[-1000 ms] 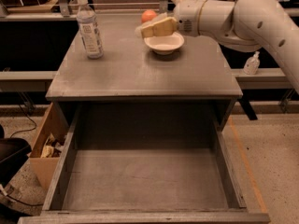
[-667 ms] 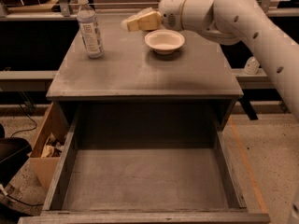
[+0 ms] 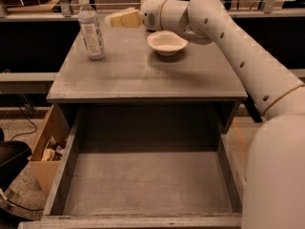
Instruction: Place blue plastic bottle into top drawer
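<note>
The blue plastic bottle [image 3: 90, 28] stands upright at the far left of the grey desk top, clear with a white cap and a pale label. My gripper [image 3: 112, 20] hangs above the desk's far edge, pointing left, a short way to the right of the bottle and not touching it. It holds nothing. The top drawer [image 3: 147, 182] is pulled wide open below the desk front, its flat grey floor bare.
A white bowl [image 3: 167, 43] sits on the desk [image 3: 143, 75] to the right of the gripper, under my arm. A brown cardboard box [image 3: 47, 149] with odds and ends stands on the floor to the left of the drawer.
My gripper has swung left from over the bowl to close beside the bottle. The bottle, bowl and drawer have not moved.
</note>
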Robot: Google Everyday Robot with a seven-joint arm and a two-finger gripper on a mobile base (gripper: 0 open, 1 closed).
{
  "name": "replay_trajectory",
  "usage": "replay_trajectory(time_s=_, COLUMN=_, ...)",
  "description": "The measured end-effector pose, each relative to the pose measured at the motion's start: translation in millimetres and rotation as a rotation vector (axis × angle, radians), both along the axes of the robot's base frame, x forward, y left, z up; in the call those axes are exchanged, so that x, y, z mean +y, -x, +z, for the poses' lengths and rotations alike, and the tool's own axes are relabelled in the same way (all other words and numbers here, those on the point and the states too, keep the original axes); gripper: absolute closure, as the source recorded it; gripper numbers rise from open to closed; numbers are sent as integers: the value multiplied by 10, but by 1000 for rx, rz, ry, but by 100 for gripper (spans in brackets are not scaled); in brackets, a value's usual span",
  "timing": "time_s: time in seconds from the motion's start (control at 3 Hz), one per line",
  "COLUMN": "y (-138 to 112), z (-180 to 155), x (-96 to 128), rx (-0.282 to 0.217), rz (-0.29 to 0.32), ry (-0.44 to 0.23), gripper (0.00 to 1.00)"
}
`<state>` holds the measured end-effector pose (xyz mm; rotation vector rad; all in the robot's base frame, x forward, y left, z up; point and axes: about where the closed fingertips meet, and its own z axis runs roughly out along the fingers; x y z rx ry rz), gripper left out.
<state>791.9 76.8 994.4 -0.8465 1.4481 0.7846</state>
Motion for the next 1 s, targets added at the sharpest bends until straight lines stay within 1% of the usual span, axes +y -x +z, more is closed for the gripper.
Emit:
replay_trajectory(time_s=0.33, y=-128, z=-64, x=278, rx=30, rz=22, ry=-13, gripper=0)
replay_trajectory(time_s=0.67, y=-205, z=-116, x=585, rx=37, rz=51, ry=-14, gripper=0)
replay_trajectory(time_s=1.0, y=-251, z=-194, x=803, rx=45, rz=70, ry=-14, gripper=0)
